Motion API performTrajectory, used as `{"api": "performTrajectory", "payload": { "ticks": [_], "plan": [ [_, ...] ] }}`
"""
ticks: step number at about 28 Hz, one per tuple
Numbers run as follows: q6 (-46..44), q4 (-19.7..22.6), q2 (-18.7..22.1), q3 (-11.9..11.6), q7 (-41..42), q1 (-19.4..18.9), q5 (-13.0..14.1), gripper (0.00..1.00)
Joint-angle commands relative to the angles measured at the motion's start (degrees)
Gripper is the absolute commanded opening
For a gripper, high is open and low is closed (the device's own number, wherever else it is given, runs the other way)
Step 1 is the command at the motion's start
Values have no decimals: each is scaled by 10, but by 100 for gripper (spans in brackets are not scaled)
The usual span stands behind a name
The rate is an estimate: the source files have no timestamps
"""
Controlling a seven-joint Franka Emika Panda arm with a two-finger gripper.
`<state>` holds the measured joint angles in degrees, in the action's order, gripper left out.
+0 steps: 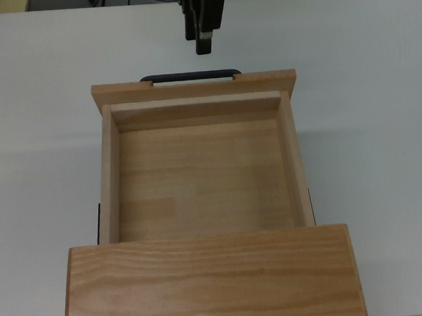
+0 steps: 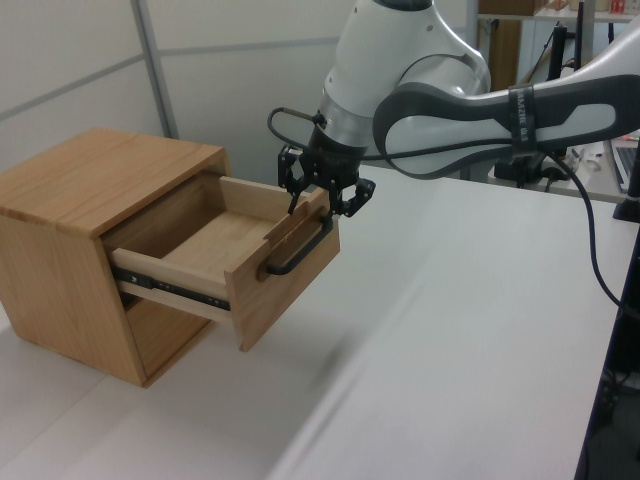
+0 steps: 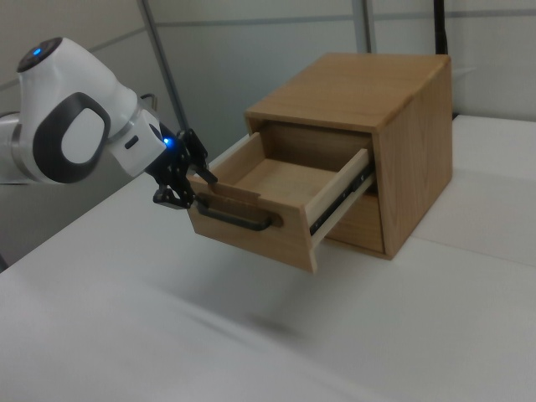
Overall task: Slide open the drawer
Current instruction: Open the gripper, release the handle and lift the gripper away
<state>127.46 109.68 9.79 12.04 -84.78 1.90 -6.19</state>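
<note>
Resting on the white surface point(image 2: 450, 330), the wooden cabinet point(image 2: 70, 215) holds the drawer point(image 1: 201, 173), pulled well out toward 12 o'clock in the top view. Its black bar handle point(image 1: 189, 77) is free. My hand point(image 1: 202, 38) hovers just beyond it at 12 o'clock, fingers about half open, gripping nothing.

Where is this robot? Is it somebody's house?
Probably a lab or office, not a house: a robot arm works at a wooden cabinet on a plain white table, with partition walls behind.
</note>
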Motion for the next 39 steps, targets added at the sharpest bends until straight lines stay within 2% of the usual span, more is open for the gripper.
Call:
{"api": "performTrajectory", "payload": {
  "ticks": [1,5,8,11,13,14,15,19,24,25,28,35,39],
  "plan": [
    [-19,-7,2,-4,30,-5,14,100],
    [-27,-10,2,-18,51,-6,14,100],
    [-34,-16,2,-19,81,-6,14,100],
    [-63,-25,2,-19,138,-6,26,100],
    [-85,-35,1,-19,186,-7,41,100],
    [-118,-45,1,-19,246,-7,61,100],
    [-135,-53,1,-19,280,-8,70,100],
    [-218,-88,-1,-18,409,-7,90,100],
    [-278,-111,-6,-21,542,-4,91,100],
    [-301,-118,-7,-22,604,-2,90,100],
    [-331,-126,-11,-22,685,0,90,100],
    [-377,-147,-25,-21,809,23,89,100],
    [-396,-155,-31,-20,840,32,89,100]
  ]
}}
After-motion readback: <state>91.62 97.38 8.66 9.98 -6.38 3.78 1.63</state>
